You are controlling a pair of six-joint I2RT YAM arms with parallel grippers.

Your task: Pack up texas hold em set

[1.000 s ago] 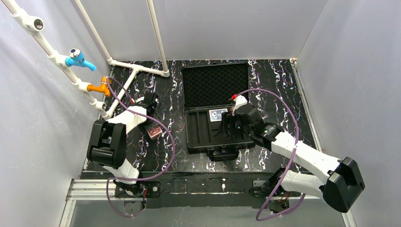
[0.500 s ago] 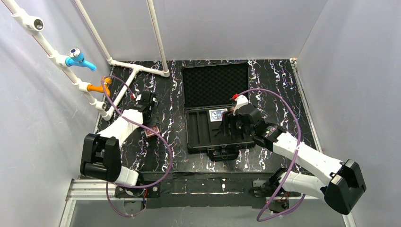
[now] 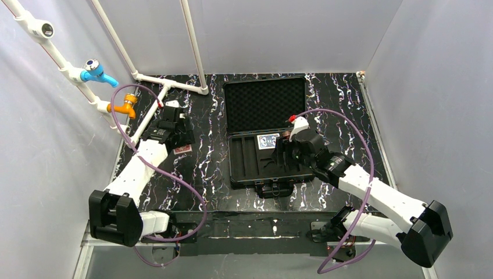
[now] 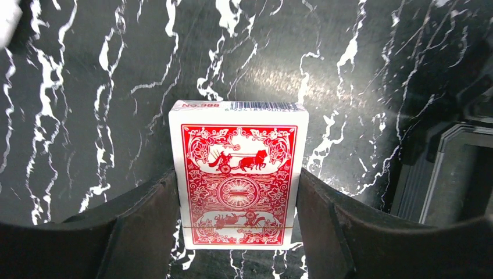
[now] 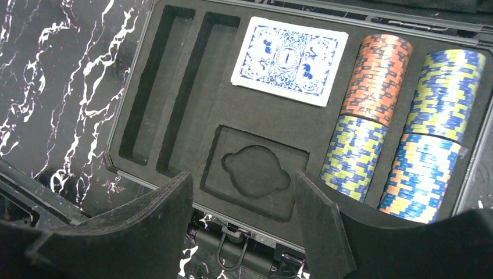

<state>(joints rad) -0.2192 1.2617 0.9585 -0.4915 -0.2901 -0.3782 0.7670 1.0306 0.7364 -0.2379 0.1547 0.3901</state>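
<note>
The black case (image 3: 234, 168) lies open mid-table, its foam lid (image 3: 265, 104) flat behind the slotted tray. In the tray sit a blue card deck (image 5: 289, 60) (image 3: 268, 141) and several rolls of poker chips (image 5: 377, 78) at the right end. Two long slots (image 5: 168, 87) and the shaped recess (image 5: 256, 171) hold nothing. My right gripper (image 5: 244, 180) (image 3: 282, 152) hangs open over the tray's front edge and handle. Left of the case, my left gripper (image 4: 237, 186) (image 3: 177, 139) is shut on the red card deck (image 4: 238, 168) (image 3: 182, 149), one finger on each long side.
White pipes run along the back left, with a blue tap (image 3: 96, 71) and an orange tap (image 3: 123, 107) close to the left arm. Purple cables loop off both arms. Grey walls close in the black marbled table (image 3: 209, 174) on three sides.
The left arm has stretched out toward the far left, and the red deck has moved away with it. The right arm has barely shifted.
</note>
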